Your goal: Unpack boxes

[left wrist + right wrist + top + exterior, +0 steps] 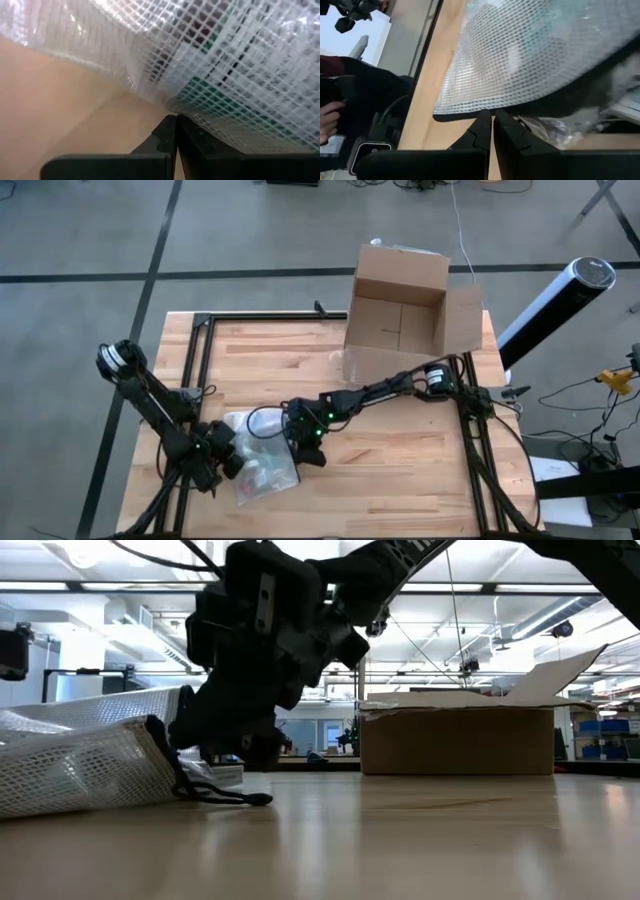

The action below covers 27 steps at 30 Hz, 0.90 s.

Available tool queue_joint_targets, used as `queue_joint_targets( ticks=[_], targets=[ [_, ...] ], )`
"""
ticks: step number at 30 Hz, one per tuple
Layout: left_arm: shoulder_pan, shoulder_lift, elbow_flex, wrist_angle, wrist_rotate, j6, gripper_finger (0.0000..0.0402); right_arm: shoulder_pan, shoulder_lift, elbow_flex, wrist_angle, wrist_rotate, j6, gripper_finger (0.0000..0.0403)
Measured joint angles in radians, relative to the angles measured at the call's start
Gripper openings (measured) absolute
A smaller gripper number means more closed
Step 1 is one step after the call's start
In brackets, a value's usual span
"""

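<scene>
Unpacking was under way: left tool [228, 458] and right tool [303, 448], both pressed together, met the mesh pouch [262, 465] near the desk's [400, 470] front edge; the cardboard box [400, 315] stood open at the far edge. Next move probably required regripping the pouch.

The brown corrugated cardboard box [400, 315] looks matt and papery. Near it, the pale wooden plank tabletop [400, 470] has a smooth, faintly glossy finish. A translucent white mesh-reinforced plastic pouch [262, 460] shines, slightly crinkled, edged in black binding.
</scene>
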Motion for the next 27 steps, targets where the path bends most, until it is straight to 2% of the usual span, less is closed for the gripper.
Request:
queue_joint_targets(
  ticks=[5, 10, 20, 23, 27],
  targets=[
    [0.031, -0.023, -0.009, -0.008, -0.07, 0.11, 0.0, 0.007, 0.002, 0.0, 0.032, 0.018, 0.028, 0.0],
    [0.069, -0.032, -0.009, -0.004, -0.069, 0.164, 0.0, -0.002, -0.006, 0.0, -0.003, 0.047, 0.032, 0.0],
    [0.077, -0.04, -0.008, -0.025, -0.068, 0.17, 0.0, -0.039, -0.043, 0.0, -0.188, 0.13, -0.09, 0.0],
    [0.077, -0.044, -0.008, -0.035, -0.068, 0.17, 0.0, -0.036, -0.039, 0.0, -0.189, 0.142, -0.106, 0.0],
    [0.079, -0.047, -0.008, -0.038, -0.07, 0.17, 0.0, -0.032, -0.033, 0.0, -0.186, 0.207, -0.117, 0.0]
  ],
)
